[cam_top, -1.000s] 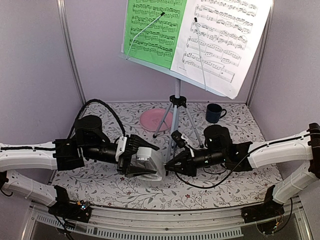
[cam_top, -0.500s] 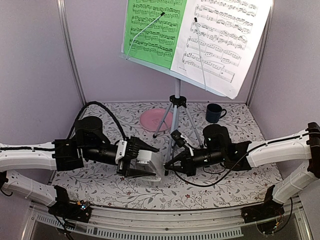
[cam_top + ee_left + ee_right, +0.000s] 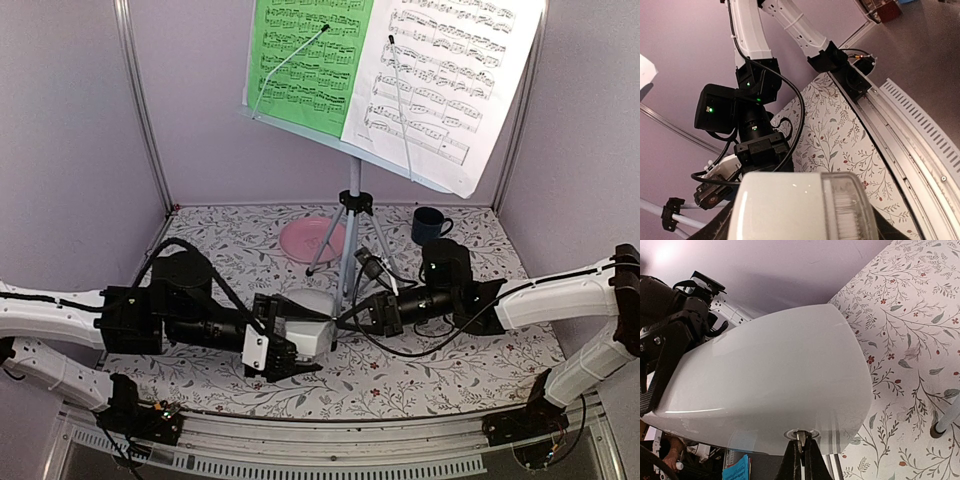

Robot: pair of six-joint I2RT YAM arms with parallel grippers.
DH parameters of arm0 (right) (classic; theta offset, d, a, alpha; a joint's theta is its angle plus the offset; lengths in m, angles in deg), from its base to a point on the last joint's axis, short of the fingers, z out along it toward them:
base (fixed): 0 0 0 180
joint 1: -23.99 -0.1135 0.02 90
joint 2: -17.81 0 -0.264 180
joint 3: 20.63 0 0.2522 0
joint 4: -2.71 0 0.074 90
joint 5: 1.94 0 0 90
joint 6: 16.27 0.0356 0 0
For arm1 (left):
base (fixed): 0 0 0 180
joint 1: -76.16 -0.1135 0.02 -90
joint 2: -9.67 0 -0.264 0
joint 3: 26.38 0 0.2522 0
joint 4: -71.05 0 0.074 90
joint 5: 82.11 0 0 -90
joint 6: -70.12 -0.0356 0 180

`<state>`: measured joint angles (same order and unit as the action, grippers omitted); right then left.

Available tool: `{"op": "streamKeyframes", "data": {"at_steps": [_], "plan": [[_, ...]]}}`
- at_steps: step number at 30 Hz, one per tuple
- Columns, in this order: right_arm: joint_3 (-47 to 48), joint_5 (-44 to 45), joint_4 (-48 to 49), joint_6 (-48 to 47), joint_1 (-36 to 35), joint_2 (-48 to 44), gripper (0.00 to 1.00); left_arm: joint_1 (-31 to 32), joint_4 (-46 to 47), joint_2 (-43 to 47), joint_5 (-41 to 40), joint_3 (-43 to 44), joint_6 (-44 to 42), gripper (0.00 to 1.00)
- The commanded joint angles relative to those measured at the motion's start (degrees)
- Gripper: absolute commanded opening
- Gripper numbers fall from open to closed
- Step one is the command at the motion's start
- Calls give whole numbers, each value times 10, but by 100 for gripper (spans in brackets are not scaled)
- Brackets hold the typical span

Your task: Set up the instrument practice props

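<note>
The music stand [image 3: 353, 200] is standing, with the green music sheet [image 3: 305, 60] and the white music sheet [image 3: 450, 70] already on its desk. The step in hand seems to be preparing the metronome [image 3: 765, 385]. It is held lying on its side, well above the tabletop [image 3: 440, 370] in front of the stand's legs. The left gripper [image 3: 305, 340] has its jaws fairly wide around the metronome's body. The right gripper [image 3: 800, 452] has its jaws closed tight on a small metal pin [image 3: 800, 436] at the metronome's face. Next, I think the pin must be worked with care, then the metronome set upright beside the stand.
</note>
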<state>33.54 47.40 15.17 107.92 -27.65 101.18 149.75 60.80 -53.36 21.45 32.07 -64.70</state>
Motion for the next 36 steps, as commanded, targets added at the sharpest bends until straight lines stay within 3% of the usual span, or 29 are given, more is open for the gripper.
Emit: {"op": "streamKeyframes", "data": {"at_steps": [1, 10, 19, 24, 29, 33, 36], "plan": [[-11, 12, 72, 117, 47, 17, 0, 71, -20, -6, -18, 26, -80, 19], [-24, -32, 91, 241, 59, 47, 0, 103, -25, -19, -55, 28, -116, 19], [-65, -81, 219, 389, 65, 97, 0, 109, -15, -22, -78, 23, -126, 18], [-65, -74, 201, 365, 65, 90, 0, 104, 4, -26, -76, 20, -101, 18], [-55, -62, 151, 256, 65, 57, 27, 44, 42, -36, -23, 15, -14, 17], [-62, -30, 51, 125, 62, 28, 51, -11, 125, -34, 52, -18, 60, 17], [-91, -15, 38, 72, 62, -3, 63, -49, 169, -35, 117, -27, 104, 17]]}}
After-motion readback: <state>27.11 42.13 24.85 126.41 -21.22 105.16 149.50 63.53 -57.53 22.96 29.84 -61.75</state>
